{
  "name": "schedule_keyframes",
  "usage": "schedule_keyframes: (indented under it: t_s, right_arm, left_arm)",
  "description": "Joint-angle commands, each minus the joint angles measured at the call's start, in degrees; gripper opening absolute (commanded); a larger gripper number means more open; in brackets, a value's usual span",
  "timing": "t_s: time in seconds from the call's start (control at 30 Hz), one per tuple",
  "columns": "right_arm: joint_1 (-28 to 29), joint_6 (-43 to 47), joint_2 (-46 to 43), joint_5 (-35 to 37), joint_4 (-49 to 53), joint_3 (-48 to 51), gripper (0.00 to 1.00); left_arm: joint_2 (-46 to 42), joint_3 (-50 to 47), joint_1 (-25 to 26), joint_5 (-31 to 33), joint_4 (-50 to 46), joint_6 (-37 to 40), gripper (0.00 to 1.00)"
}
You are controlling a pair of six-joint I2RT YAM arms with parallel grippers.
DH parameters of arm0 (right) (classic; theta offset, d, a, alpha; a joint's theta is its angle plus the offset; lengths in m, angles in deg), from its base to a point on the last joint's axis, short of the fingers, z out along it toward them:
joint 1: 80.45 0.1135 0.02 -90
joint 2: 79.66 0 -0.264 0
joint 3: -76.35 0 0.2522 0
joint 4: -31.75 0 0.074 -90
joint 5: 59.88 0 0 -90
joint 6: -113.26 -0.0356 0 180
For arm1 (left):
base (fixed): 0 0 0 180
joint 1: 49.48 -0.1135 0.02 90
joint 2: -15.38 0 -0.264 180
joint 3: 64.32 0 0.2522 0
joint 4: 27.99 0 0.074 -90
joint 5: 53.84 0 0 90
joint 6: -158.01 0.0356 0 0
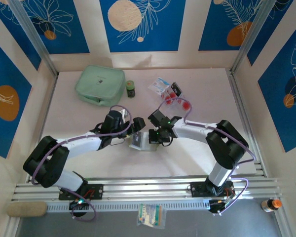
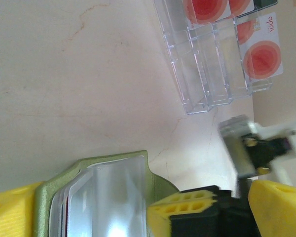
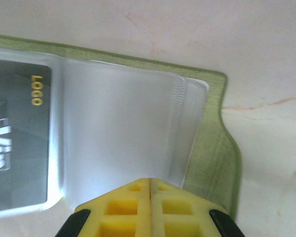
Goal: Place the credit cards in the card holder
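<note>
The olive-green card holder (image 1: 139,140) lies open at the table's middle, between both grippers. In the left wrist view my left gripper (image 2: 96,215) is open, its yellow fingers (image 2: 185,210) spread over the holder (image 2: 96,165) and its clear sleeves. My right gripper (image 3: 150,181) is shut, its tips meeting over a pale sleeve of the holder (image 3: 212,143). A black card (image 3: 19,138) marked LOGO sits inside a sleeve to the left. Whitish cards with red dots (image 2: 260,57) lie by a clear plastic rack (image 2: 202,74). More of the cards (image 1: 175,98) show in the top view, behind the right gripper (image 1: 160,134).
A mint-green zip pouch (image 1: 99,85) lies at the back left with a small dark jar (image 1: 130,89) beside it. A white-and-blue sachet (image 1: 160,84) lies near the cards. Off the table's front are a printed packet (image 1: 150,216) and an orange bottle (image 1: 271,204).
</note>
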Motion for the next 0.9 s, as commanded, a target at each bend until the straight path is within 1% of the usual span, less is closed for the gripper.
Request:
schedule_keyframes:
  t_s: [0.0, 0.1, 0.13, 0.2, 0.27, 0.33, 0.4, 0.53, 0.6, 0.63, 0.67, 0.7, 0.77, 0.8, 0.83, 0.87]
  right_arm:
    - [-1.0, 0.9, -5.2, -0.5, 4.2, -2.2, 0.05]
    - [-2.1, 0.6, -8.0, 0.6, 5.2, -0.7, 0.07]
    - [-2.6, 0.4, -8.8, 1.0, 5.5, 0.0, 0.10]
    - [-3.2, 0.2, -9.9, 1.5, 5.7, 1.2, 0.22]
    - [-3.6, 0.3, -9.9, 1.4, 5.5, 2.2, 0.38]
    - [-3.5, 0.4, -9.2, 1.0, 5.1, 2.5, 0.45]
    - [-3.1, 0.5, -7.7, 0.5, 4.5, 2.5, 0.49]
    - [-2.7, 0.3, -4.1, 1.0, 3.8, 2.1, 0.50]
    - [-2.9, 0.3, -2.6, 1.5, 3.1, 2.3, 0.48]
    - [-3.2, 0.4, -2.1, 1.3, 2.5, 2.6, 0.46]
    - [-3.7, 0.6, -1.9, 1.2, 1.6, 3.0, 0.42]
    - [-4.2, 0.5, -1.9, 1.1, 0.9, 3.4, 0.35]
    - [-5.5, 0.5, -2.0, -0.3, -1.1, 4.4, 0.14]
    - [-6.2, 0.5, -2.2, -1.4, -2.2, 4.9, 0.06]
    - [-6.8, 0.5, -2.5, -2.9, -3.7, 5.5, 0.01]
    - [-7.5, 0.6, -2.8, -4.4, -5.1, 6.1, 0.00]
  left_arm:
    - [-1.6, -0.8, 0.4, -1.1, 1.8, -0.9, 1.00]
    - [-1.6, -0.7, 0.4, -1.1, 1.8, -1.0, 1.00]
    - [-1.7, -0.6, 0.4, -1.2, 1.8, -1.0, 1.00]
    - [-1.7, -0.6, 0.4, -1.1, 1.9, -1.0, 1.00]
    - [-1.8, -0.5, 0.4, -1.1, 2.0, -1.2, 1.00]
    - [-1.9, -0.5, 0.4, -1.1, 2.0, -1.2, 1.00]
    - [-2.0, -0.6, 0.4, -1.1, 2.0, -1.2, 1.00]
    - [-2.1, -0.4, 0.4, -1.0, 1.7, -1.2, 1.00]
    - [-2.3, -0.4, 0.4, -1.1, 1.3, -1.2, 1.00]
    - [-2.2, -0.2, 0.4, -1.1, 1.1, -1.1, 1.00]
    - [-2.1, -0.1, 0.4, -1.4, 0.8, -0.9, 1.00]
    - [-2.1, 0.1, 0.4, -1.7, 0.8, -0.8, 1.00]
    - [-1.9, 0.6, 0.5, -2.5, 0.5, -0.4, 1.00]
    - [-1.9, 0.8, 0.6, -2.7, 0.3, -0.4, 1.00]
    - [-1.9, 1.1, 0.7, -2.9, 0.2, -0.3, 1.00]
    - [-1.9, 1.5, 1.0, -3.1, 0.0, -0.2, 1.00]
